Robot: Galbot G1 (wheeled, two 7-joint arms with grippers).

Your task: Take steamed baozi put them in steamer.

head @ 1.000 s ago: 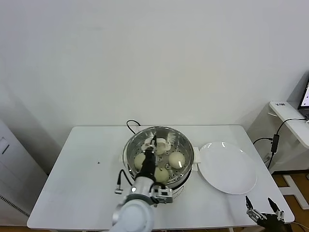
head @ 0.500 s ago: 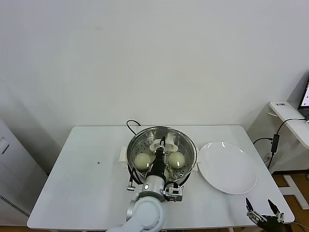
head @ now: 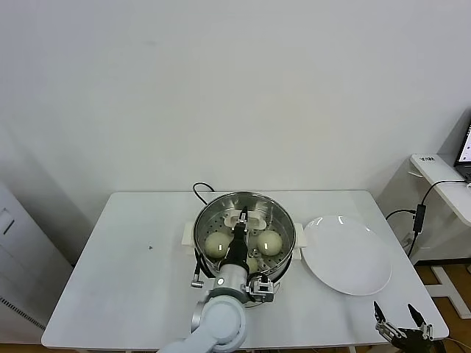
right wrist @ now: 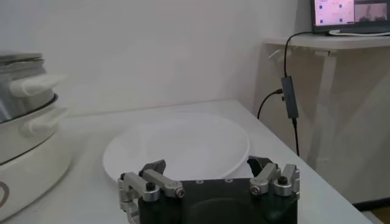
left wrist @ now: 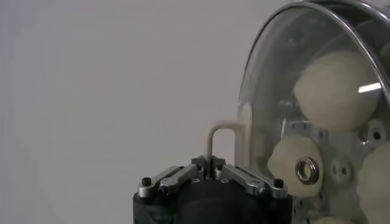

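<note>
The steamer point(head: 245, 234) is standing at the middle of the white table point(head: 132, 279), and it serves here as the landmark. Inside its perforated basket the steamed baozi point(head: 218, 243) are lying: one at the steamer's left side, one point(head: 269, 242) at its right side, and a third point(head: 252, 264) at the near rim, partly hidden by the arm. The left claw point(head: 241, 218) is reaching in over the steamer's centre, between the two side buns; its fingers are pressed together on the cream handle point(left wrist: 220, 139) of the glass lid point(left wrist: 292, 109), which the left wrist view is showing tilted on edge, with buns visible through the glass. The white plate point(head: 346, 254) is lying just beside the steamer on its right, touching or nearly touching its base. The right claw point(head: 398, 327) is hanging off the table's near right corner, well apart from the steamer, with its fingers spread and gripping nothing.
</note>
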